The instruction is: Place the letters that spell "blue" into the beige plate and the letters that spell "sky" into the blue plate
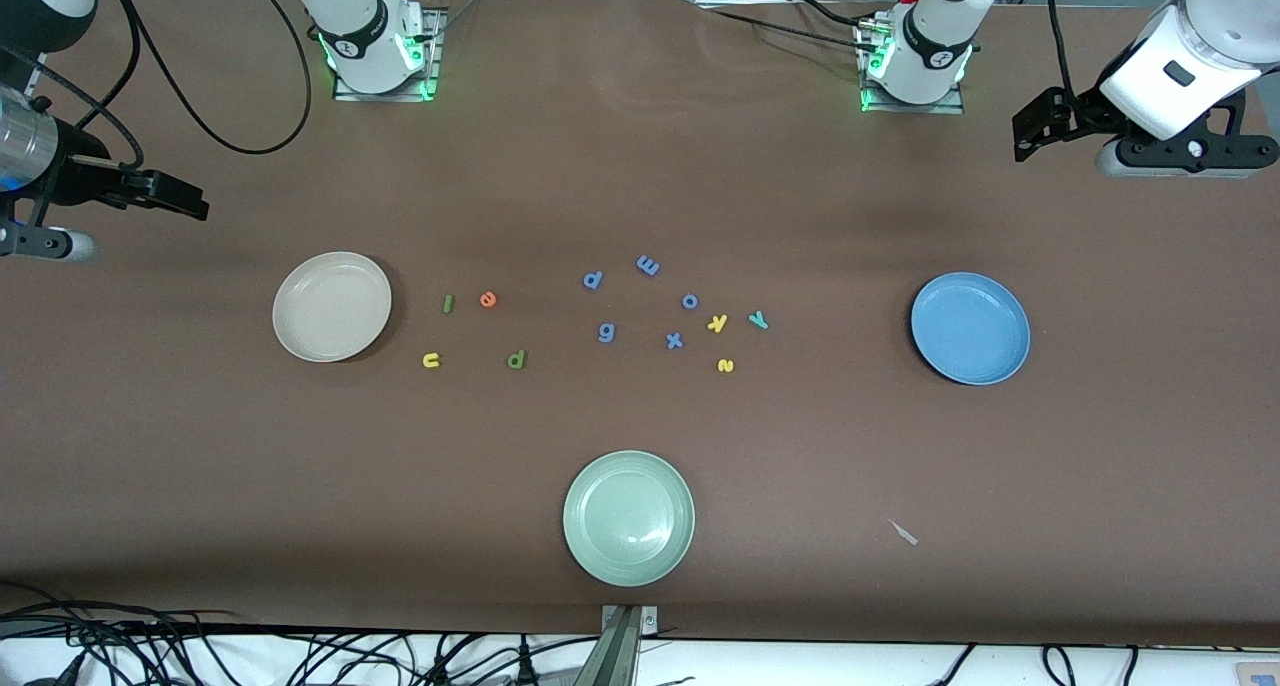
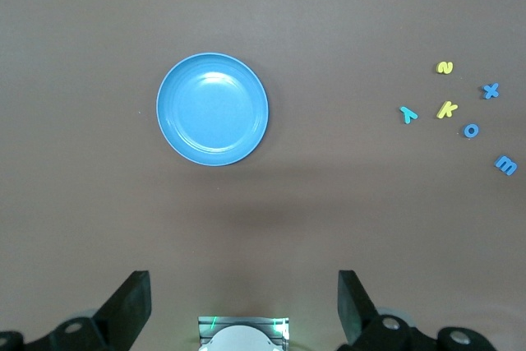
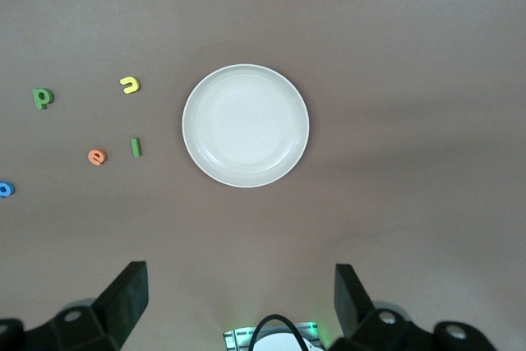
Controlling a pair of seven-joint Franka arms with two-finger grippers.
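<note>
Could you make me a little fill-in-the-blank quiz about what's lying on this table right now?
1. The orange "e" lies beside the dark green ____.
2. The plate nearest the front camera is pale ____.
3. The teal "y" lies on the ____, not in the blue plate.
4. The beige plate holds ____ letters.

Missing words: "l"; green; table; no

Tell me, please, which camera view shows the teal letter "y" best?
The left wrist view shows the teal "y" largest and unobstructed, beside the yellow "k". The front view also shows it, but smaller. The right wrist view does not show it at all.
</note>
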